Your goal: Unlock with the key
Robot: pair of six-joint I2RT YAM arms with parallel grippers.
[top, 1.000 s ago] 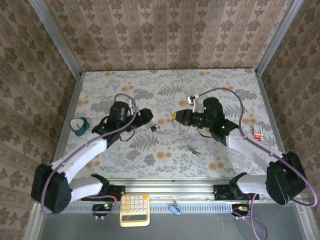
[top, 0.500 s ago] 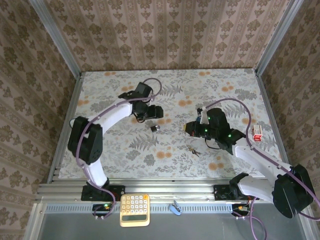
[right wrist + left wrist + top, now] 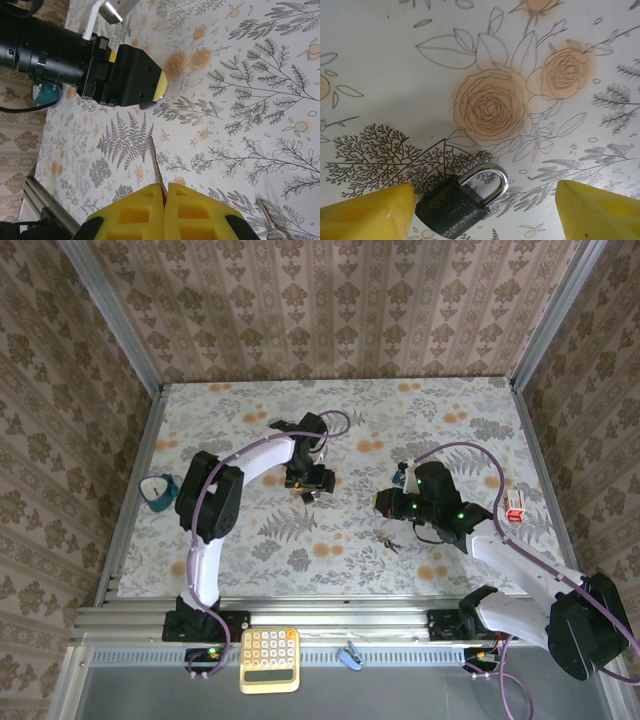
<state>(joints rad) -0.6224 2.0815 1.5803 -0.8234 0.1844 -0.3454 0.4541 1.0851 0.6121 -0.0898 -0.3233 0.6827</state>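
1. My left gripper (image 3: 311, 481) hangs with its jaws wide apart and empty. In the left wrist view its yellow fingers (image 3: 366, 212) sit at 8 and 4 o'clock of the frame.
2. My right gripper (image 3: 165, 186) has its jaws pressed together on the key (image 3: 154, 161). The thin blade sticks out past the pads toward 12 o'clock in the right wrist view.
3. The padlock (image 3: 454, 206) lies flat on the flowered table (image 3: 450, 410), between my left fingers. Its dark body is just beside the 8 o'clock one and well apart from the other.
4. In the top view the padlock is at about 9 o'clock from my right gripper, with a gap between them.
5. Its shackle (image 3: 489, 176) looks shut and points toward 2 o'clock in the left wrist view. The keyhole end faces away toward 8 o'clock, so I cannot see the slot.
6. As I judge it, the step in hand is to take hold of the padlock with my left, so my right can bring the key in.
7. To do it well, I should centre the body between the fingers first; closing from here would likely shove it sideways.
8. I should grip the flat sides, leaving the shackle free and the keyhole end uncovered, then turn that end toward 3 o'clock to face the blade.
9. The key is pinched by a narrow part and may twist in the pads, so I should line it up and go in slowly.
10. Some loose keys (image 3: 388, 540) lie at 6 o'clock from my right gripper; I should stay clear of them.
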